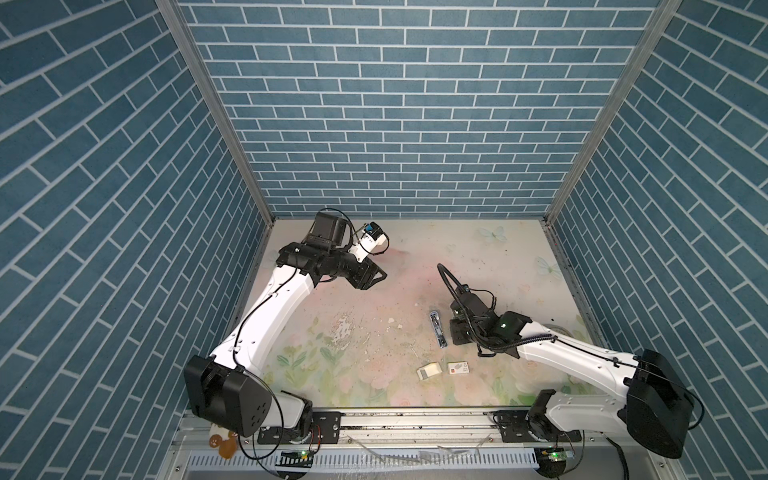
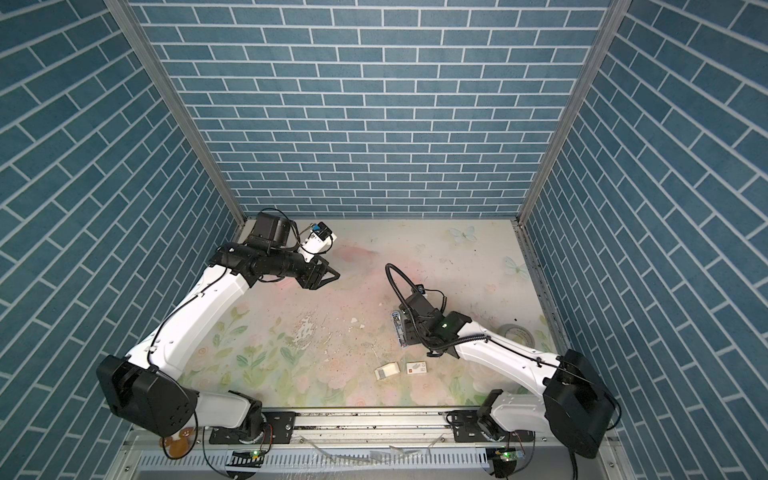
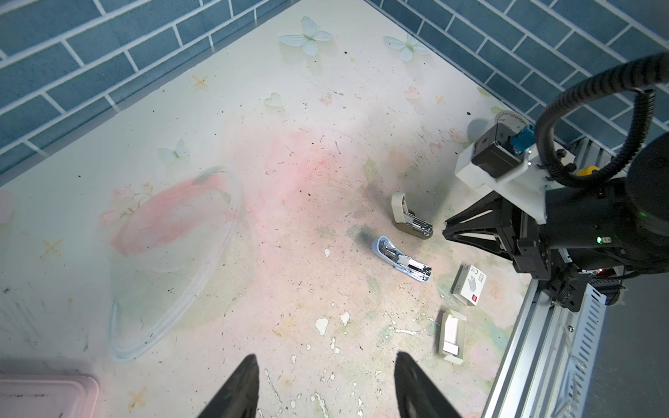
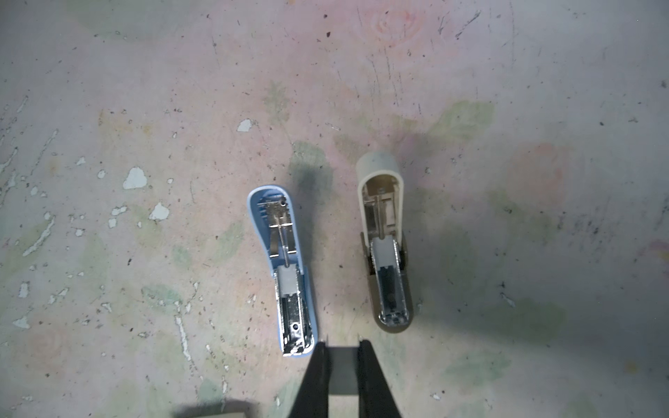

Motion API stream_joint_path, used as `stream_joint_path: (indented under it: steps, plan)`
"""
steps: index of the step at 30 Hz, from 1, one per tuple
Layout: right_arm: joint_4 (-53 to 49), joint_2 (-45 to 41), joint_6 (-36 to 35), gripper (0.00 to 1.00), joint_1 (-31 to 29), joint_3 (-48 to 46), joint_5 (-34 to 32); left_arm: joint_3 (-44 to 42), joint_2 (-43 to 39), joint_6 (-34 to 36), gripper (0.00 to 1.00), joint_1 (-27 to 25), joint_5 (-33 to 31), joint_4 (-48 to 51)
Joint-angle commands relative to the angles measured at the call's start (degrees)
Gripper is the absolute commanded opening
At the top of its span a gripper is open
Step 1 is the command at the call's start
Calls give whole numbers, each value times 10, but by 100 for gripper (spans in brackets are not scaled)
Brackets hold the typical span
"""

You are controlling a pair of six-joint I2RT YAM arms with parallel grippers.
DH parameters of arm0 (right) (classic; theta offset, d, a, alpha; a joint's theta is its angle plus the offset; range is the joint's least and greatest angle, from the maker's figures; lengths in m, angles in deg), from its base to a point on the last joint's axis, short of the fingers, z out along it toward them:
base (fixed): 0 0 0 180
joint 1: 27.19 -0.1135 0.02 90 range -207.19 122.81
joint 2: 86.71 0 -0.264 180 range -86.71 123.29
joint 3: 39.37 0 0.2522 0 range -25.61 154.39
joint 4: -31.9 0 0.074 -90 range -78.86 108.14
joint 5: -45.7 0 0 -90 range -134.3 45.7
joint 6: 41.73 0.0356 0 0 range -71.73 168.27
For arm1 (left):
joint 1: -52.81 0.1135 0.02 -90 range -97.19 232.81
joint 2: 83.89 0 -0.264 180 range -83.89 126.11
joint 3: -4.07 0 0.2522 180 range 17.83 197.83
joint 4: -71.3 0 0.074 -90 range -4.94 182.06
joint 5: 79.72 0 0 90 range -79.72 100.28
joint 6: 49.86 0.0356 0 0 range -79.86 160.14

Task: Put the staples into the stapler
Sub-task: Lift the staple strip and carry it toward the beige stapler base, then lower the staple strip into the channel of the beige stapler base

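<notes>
Two staplers lie hinged open side by side on the table: a blue stapler (image 4: 286, 275) (image 3: 402, 262) (image 1: 437, 330) and a beige stapler (image 4: 385, 246) (image 3: 411, 217). In both top views the right arm hides the beige one. My right gripper (image 4: 343, 343) (image 1: 455, 334) is shut on a grey strip of staples (image 4: 343, 369), hovering just short of the two staplers' metal front ends, between them. My left gripper (image 3: 326, 356) (image 1: 380, 276) hangs open and empty to the left of the staplers and farther back, well away.
The white card tray (image 1: 430, 370) (image 3: 451, 336) and the red-marked sleeve (image 1: 458, 368) (image 3: 468, 284) lie near the front edge. A clear plastic lid (image 3: 173, 260) and a pink container corner (image 3: 47, 396) sit at the left. A tape roll (image 2: 517, 332) lies behind the right arm.
</notes>
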Motion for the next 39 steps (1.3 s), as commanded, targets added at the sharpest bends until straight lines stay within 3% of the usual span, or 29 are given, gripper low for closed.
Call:
stream_joint_path:
  steps: [1, 17, 39]
  plan:
    - [23, -9, -37, 7, 20, -9, 0, 14, 0, 8, 62, 0, -1, 17]
    - [82, 27, -117, 8, 73, -31, 68, 13, 10, 16, 61, 0, -2, 23]
    - [116, 65, -152, 7, 77, -49, 55, 3, 15, 12, 62, 0, -3, 19]
